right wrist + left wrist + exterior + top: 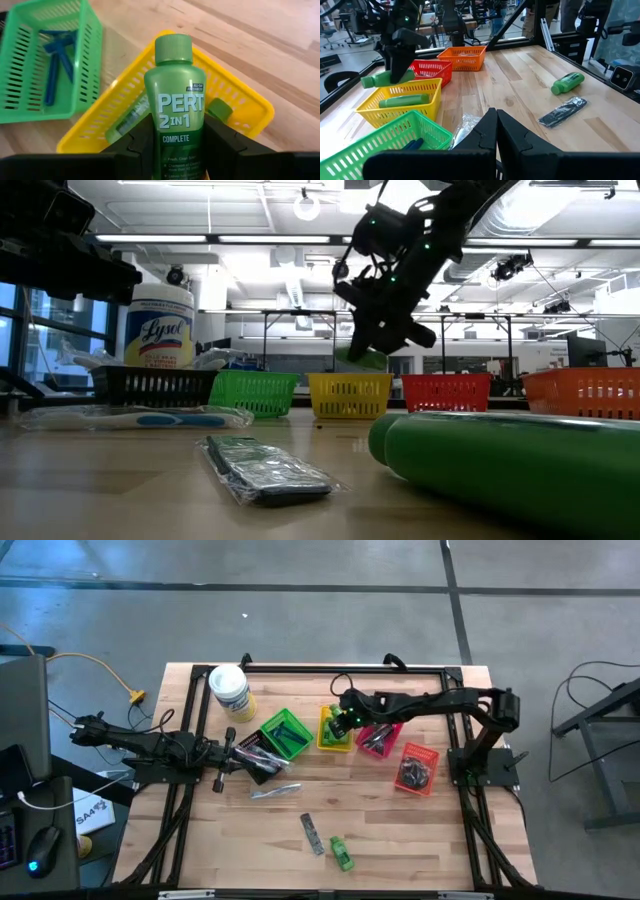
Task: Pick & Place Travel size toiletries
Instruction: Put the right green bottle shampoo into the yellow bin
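My right gripper (345, 720) hangs over the yellow basket (335, 732), shut on a bright green mini bottle (173, 107). A second green bottle (131, 122) lies inside that basket. Blue razors (56, 55) lie in the green basket (285, 733). On the near part of the table lie another green bottle (342, 853), a dark wrapped comb (312, 833) and a clear-wrapped stick (275, 790). My left gripper (232, 755) waits shut at the table's left, beside the black basket (262, 755). My right gripper pinches the bottle's labelled body (175, 145) between its two fingers (135, 145), one on each side. The fingers slant down from the table's right side. The cap end (173, 47) juts out past the fingertips. The bottle (382, 79) is lifted clear above the yellow basket.
A red basket (380, 737) and an orange basket (417, 767) stand to the right of the yellow one. A white tub with a yellow label (230, 690) stands at the far left. Bare wood lies along the near edge around the loose items.
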Motion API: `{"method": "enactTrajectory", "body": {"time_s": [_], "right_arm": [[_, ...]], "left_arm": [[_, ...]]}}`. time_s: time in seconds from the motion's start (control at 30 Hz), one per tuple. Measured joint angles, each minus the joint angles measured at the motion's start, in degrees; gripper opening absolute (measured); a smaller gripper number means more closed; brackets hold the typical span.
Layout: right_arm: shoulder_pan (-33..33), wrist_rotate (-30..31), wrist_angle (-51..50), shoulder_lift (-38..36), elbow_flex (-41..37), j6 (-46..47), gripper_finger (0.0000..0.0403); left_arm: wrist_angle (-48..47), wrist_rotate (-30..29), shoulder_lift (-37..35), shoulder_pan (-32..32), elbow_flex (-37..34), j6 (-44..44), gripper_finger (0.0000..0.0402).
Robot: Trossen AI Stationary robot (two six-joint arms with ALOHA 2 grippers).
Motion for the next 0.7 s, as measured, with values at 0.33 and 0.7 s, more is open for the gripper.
{"method": "enactTrajectory", "body": {"time_s": [0.33, 0.7], "right_arm": [[1.5, 4.0, -1.2, 0.0, 0.0, 2.6, 0.0125], [3.6, 7.2, 1.8, 0.0, 0.0, 3.0, 0.0128]], "left_arm": [[0.0, 0.0, 0.0, 0.0, 0.0, 0.1, 0.0000], [0.0, 0.0, 0.0, 0.0, 0.0, 0.2, 0.0000]]}}
